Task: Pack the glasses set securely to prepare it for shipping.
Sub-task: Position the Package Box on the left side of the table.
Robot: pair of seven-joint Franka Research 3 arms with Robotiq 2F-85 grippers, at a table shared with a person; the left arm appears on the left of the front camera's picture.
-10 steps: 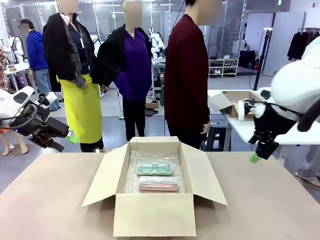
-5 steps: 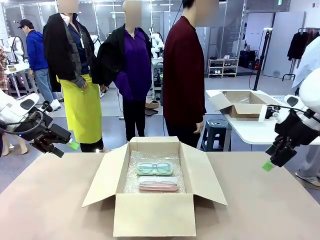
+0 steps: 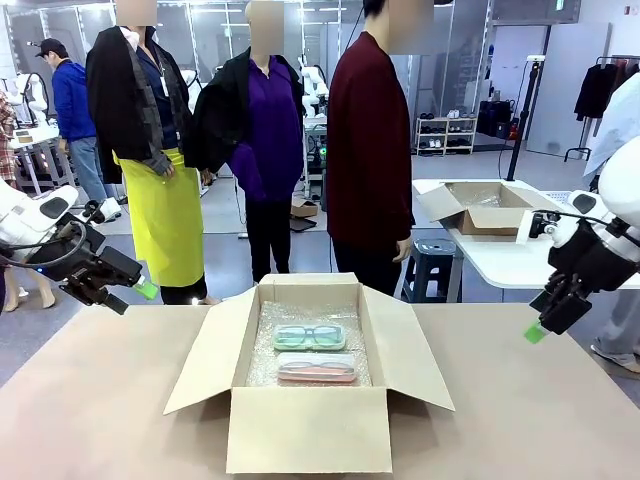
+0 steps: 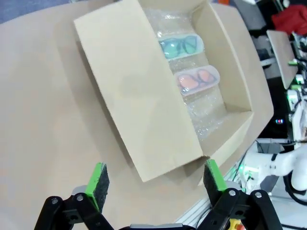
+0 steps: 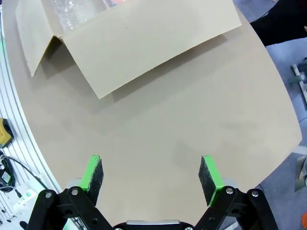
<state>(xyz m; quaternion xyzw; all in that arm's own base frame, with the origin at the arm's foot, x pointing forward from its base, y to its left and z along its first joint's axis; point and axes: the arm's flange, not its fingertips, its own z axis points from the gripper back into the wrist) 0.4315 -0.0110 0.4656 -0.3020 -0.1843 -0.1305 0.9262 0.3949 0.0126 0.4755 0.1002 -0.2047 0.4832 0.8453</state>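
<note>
Across the tan table (image 3: 100,400), the cardboard box (image 3: 308,430) stands open at centre. Inside, on bubble wrap (image 3: 300,312), the mint green case (image 3: 308,337) lies far and the pink case (image 3: 316,369) near. Our left jaws and right jaws hang released and empty, well apart from it. We judge that folding the flaps (image 3: 205,355) shut comes next.

Smooth white rounded shell on the left arm (image 3: 30,212), with a looping black cable (image 3: 50,258) slung around it. Black angular left gripper (image 3: 133,297), tipped with bright green rectangular pads (image 4: 98,178) on black hinged linkages with small silver pivot pins. Bulbous white casing on the right arm (image 3: 625,180), crossed by a thin black cable (image 3: 590,215), over a black wrist block. Black right gripper (image 3: 541,328), same green pads, same round pivot pins.
</note>
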